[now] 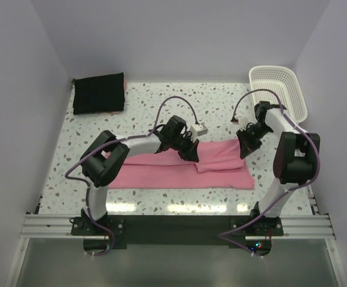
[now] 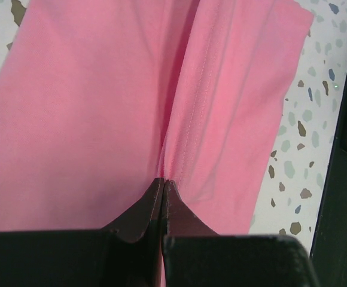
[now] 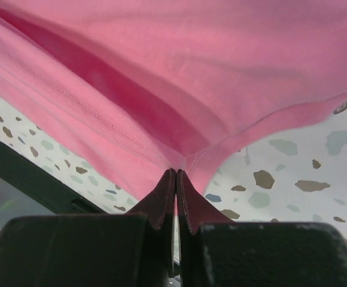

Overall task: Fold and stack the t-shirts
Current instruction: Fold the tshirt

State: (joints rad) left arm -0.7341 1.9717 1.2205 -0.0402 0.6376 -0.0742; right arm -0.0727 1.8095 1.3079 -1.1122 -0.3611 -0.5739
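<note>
Top external: the pink t-shirt [image 1: 173, 173] lies with its long axis left-right on the speckled table [image 1: 161, 101], its body nearward of both claws. My left gripper [image 1: 190, 153] is pinched tight on the shirt's middle and my right gripper [image 1: 243, 149] on its right end. The folded black garment [image 1: 99, 93] sits at the far left, well apart.

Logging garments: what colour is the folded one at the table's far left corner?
The folded garment is plain black, clearest in the top external view.

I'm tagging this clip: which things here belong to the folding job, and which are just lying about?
Job: pink t-shirt, pinched by left end effector and right end effector; folded black garment.
Lying about: white lattice basket.
</note>
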